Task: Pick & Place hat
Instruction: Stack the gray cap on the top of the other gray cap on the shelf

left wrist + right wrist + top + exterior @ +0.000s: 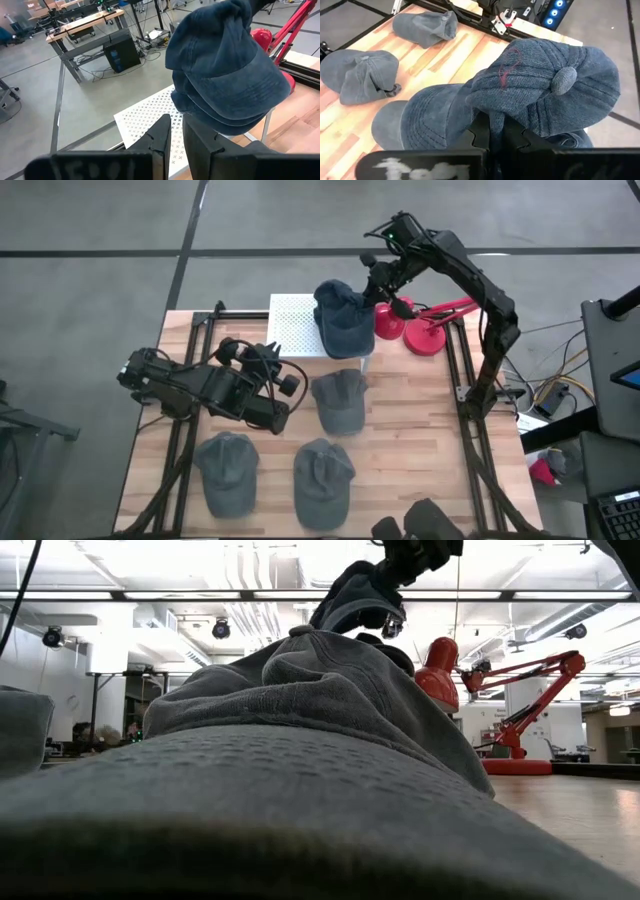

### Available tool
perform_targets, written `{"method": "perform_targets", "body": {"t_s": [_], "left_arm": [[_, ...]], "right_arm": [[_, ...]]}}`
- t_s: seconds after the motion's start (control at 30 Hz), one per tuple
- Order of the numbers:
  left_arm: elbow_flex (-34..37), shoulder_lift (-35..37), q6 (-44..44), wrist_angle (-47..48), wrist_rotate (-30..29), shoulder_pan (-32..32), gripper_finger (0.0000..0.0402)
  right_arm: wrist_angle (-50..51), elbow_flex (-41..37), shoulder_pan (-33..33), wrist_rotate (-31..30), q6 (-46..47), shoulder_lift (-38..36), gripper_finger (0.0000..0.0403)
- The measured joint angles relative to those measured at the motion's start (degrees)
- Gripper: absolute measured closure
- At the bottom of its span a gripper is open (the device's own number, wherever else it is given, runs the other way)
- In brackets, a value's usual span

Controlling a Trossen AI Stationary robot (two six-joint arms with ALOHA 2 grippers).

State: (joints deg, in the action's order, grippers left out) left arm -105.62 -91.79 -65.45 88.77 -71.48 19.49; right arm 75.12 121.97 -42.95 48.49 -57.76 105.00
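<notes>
Three grey caps lie on the wooden table [420, 430]: the near-left cap [227, 470], the near-centre cap [323, 480] and the middle cap [338, 400]. The left gripper [283, 395] hovers high beside the middle cap, fingers pressed together with nothing between them. Farther back, the right gripper [372, 288] pinches the crown of the blue cap [343, 318], which hangs over the white perforated tray [293, 325], brim toward the table's near edge. Beside it stands a red desk lamp [425, 325].

Even overhead lighting, soft shadows on the counter [420, 430]. Low view: ceiling lights [180, 595] blown out, nearest cap [250, 810] fills the foreground, out of focus. Wrist views: near claw housings blurred, caps sharp.
</notes>
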Motion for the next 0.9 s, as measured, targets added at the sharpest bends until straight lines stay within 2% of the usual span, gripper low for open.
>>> {"method": "perform_targets", "body": {"t_s": [0.5, 0.7, 0.9], "left_arm": [[0.0, 0.0, 0.2, 0.0, 0.0, 0.0, 0.0349], [0.0, 0.0, 0.3, 0.1, 0.0, 0.0, 0.0349], [0.0, 0.0, 0.3, 0.1, 0.0, 0.0, 0.0349]], "right_arm": [[2.7, -0.6, -1.0, -0.6, -0.8, 3.2, 0.0385], [2.5, -0.6, -1.0, -6.1, 0.6, 3.7, 0.0369], [2.1, -0.6, -1.0, -7.5, 1.1, 3.5, 0.0346]]}}
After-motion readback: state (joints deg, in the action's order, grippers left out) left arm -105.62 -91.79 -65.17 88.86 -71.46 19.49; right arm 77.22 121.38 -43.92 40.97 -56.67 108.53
